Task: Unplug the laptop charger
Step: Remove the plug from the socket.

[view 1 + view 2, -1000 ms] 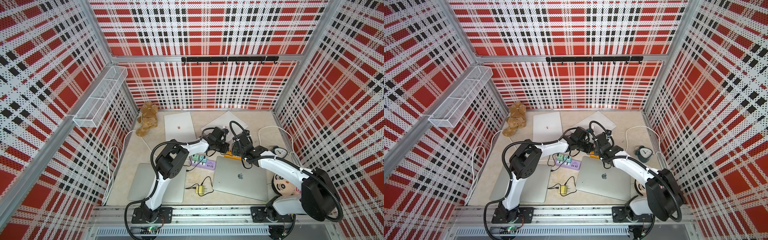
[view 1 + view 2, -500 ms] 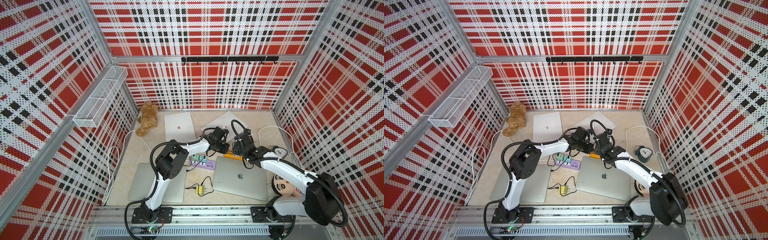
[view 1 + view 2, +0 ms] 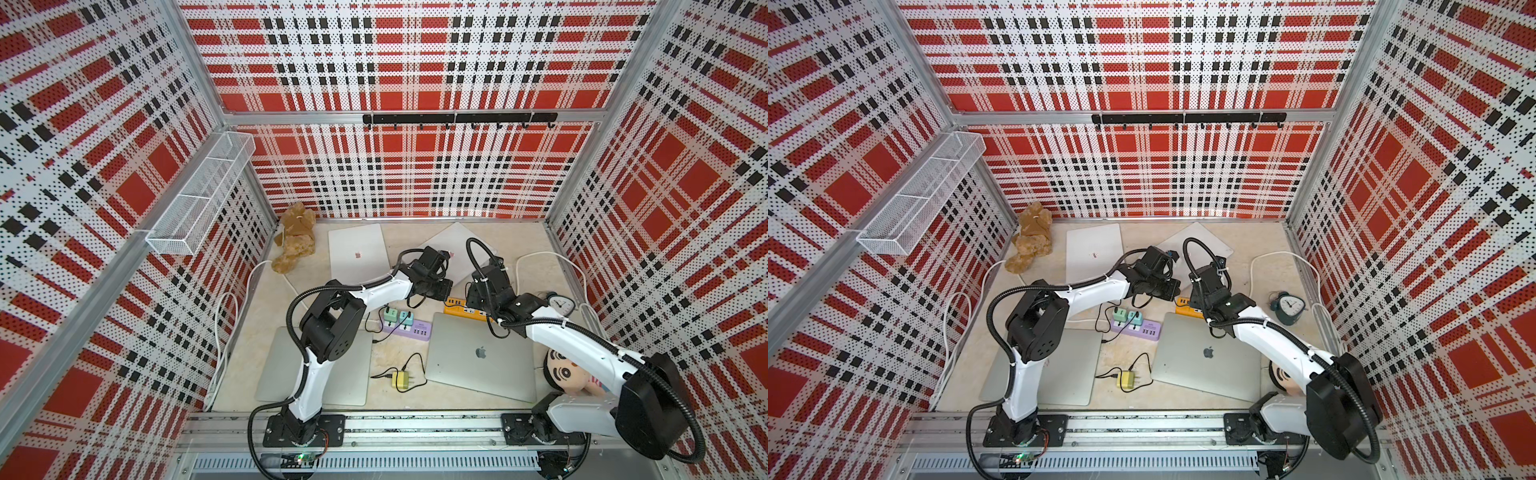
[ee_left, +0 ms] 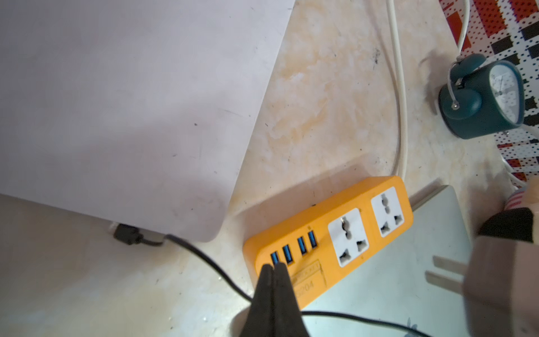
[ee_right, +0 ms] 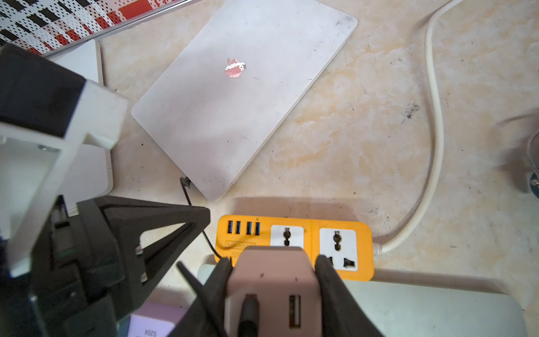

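Unplugging looks done: right end effector (image 5: 272, 261) clamps the charger (image 5: 271, 283), prongs (image 4: 446, 262) free just beside the power strip (image 5: 364, 248); left end effector (image 4: 273, 270), pinched together, hovers just above it.

Bright, even light; wide-angle bending at the edges.
In both top views the walls (image 3: 95, 174) are seen bowed toward the corners. Soft shadows are cast beside the power strip (image 5: 310, 233) and the clock (image 4: 472, 116). The charger (image 4: 501, 289) is rendered blurred at close range.
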### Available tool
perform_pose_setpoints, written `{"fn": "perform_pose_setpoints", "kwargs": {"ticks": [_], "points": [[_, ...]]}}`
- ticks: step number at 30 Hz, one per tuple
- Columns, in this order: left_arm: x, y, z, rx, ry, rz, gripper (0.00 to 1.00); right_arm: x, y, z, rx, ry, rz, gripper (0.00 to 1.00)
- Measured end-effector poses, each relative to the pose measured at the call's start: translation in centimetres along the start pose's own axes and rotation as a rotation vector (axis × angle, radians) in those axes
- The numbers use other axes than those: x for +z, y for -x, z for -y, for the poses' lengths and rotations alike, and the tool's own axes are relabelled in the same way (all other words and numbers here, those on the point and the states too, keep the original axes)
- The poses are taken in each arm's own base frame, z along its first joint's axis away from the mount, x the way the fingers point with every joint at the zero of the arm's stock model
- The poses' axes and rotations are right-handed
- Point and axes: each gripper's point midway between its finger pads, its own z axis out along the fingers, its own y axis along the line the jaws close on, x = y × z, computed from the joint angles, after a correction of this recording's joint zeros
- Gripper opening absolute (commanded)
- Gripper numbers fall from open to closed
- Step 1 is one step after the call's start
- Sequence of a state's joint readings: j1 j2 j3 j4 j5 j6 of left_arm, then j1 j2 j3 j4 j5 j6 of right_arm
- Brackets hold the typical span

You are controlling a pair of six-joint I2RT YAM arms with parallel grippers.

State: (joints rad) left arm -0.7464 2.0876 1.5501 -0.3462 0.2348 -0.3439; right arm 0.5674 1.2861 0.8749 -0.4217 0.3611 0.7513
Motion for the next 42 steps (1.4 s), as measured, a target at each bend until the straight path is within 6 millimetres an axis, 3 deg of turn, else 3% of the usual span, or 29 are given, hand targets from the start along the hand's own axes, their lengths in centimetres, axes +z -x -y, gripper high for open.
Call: {"fn": "perform_pose_setpoints", "kwargs": {"ticks": [14,25,36,42], "points": [[0.5,-2.5,-1.6,-0.036,0.038,-0.065,0.04,-0.5,0.2,0.0,0.003,0.007,0.006,0.23],[3.1,-5.8,-1.1,-0.022,0.038,-0.156,0.04,-0.5,0.1,0.1,0.0,0.004,0.003,0.23],[3.3,-5.2,0.3,-0.014,-0.021,-0.138,0.04,-0.5,0.1,0.2,-0.002,0.001,0.001,0.23],[3.1,-5.2,-0.8,-0.033,-0.016,-0.133,0.03,-0.7,0.4,0.0,-0.008,0.002,0.003,0.23]]}}
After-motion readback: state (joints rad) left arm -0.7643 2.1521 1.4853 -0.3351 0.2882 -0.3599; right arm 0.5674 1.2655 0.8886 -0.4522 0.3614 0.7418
